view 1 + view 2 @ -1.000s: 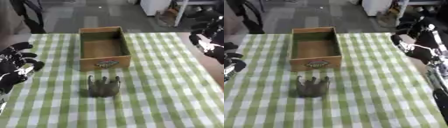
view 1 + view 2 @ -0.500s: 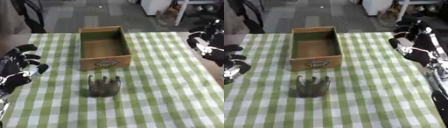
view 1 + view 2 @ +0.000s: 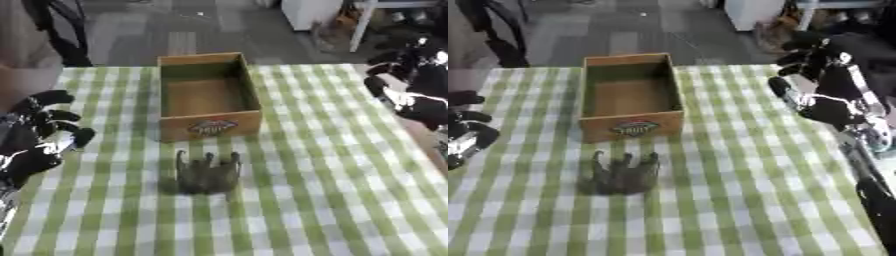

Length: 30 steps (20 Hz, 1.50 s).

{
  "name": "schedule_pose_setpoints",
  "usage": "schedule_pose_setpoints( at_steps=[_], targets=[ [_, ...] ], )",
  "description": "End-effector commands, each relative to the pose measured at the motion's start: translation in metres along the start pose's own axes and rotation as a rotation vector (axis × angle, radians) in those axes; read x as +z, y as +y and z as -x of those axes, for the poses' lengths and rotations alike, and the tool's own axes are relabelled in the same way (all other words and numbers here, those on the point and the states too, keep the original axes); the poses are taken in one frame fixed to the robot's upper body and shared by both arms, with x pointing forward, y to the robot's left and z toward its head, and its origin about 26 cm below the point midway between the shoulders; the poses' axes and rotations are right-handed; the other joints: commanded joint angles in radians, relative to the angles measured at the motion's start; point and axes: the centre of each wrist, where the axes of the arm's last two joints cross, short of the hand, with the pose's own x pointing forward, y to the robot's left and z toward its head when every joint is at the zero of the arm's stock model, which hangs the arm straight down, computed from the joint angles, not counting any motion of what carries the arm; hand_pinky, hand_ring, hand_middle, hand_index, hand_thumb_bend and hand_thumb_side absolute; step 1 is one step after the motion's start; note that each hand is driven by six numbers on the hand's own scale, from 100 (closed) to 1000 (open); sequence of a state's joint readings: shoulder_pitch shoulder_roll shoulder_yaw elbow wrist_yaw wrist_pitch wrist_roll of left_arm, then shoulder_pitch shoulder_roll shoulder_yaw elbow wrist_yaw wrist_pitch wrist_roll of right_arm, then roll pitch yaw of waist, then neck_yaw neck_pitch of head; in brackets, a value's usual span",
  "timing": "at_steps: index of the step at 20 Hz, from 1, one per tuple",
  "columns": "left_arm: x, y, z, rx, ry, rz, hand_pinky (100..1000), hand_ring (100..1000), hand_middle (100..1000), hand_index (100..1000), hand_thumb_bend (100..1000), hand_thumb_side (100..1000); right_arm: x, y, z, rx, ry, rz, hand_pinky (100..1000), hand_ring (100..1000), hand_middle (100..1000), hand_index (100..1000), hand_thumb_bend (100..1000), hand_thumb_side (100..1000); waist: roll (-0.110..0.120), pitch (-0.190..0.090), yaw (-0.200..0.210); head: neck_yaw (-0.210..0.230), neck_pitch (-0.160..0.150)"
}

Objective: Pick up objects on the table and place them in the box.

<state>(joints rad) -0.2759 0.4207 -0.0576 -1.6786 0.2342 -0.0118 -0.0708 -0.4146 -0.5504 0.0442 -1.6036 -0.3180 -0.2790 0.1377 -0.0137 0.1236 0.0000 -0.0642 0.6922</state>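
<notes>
We are starting: both hands, left hand (image 3: 39, 135) and right hand (image 3: 820, 85), relaxed, holding nothing. Next we grab the dark thing (image 3: 207, 172) near the box (image 3: 207, 95).

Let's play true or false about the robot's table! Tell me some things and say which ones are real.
1. The wooden box has nothing inside. True.
2. The dark spiky object is inside the box. False: it sits on the checked tablecloth, in front of the box.
3. The left hand is holding the dark object. False: it holds nothing, off at the table's left edge.
4. The right hand is to the right of the box, holding nothing. True.
</notes>
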Motion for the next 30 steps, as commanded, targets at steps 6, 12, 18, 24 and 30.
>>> schedule_pose_setpoints(
  at_steps=[6,12,18,24,30],
  targets=[
    [-0.003,-0.003,-0.005,-0.004,-0.020,0.031,544,619,712,790,703,185,-0.045,0.007,-0.029,0.186,-0.093,-0.315,647,688,701,833,425,100,-0.001,-0.024,0.015,-0.019,0.004],
    [-0.005,-0.007,-0.005,0.004,-0.022,0.047,539,617,711,790,703,187,-0.070,0.030,-0.031,0.251,-0.130,-0.511,654,696,702,834,427,118,-0.002,-0.028,0.028,-0.025,0.004],
    [-0.006,-0.012,-0.006,0.010,-0.022,0.058,538,617,711,790,702,189,-0.081,0.051,-0.014,0.257,-0.111,-0.626,658,703,706,834,433,149,-0.001,-0.030,0.034,-0.031,0.005],
    [-0.007,-0.016,-0.006,0.018,-0.023,0.072,549,626,720,798,659,202,-0.085,0.067,0.001,0.281,-0.098,-0.711,668,717,713,839,441,182,-0.002,-0.031,0.036,-0.036,0.005],
    [-0.008,-0.018,-0.006,0.032,-0.029,0.100,555,630,725,803,632,211,-0.087,0.083,0.014,0.303,-0.086,-0.778,712,769,752,852,458,223,-0.001,-0.030,0.040,-0.041,0.005]
  ],
)
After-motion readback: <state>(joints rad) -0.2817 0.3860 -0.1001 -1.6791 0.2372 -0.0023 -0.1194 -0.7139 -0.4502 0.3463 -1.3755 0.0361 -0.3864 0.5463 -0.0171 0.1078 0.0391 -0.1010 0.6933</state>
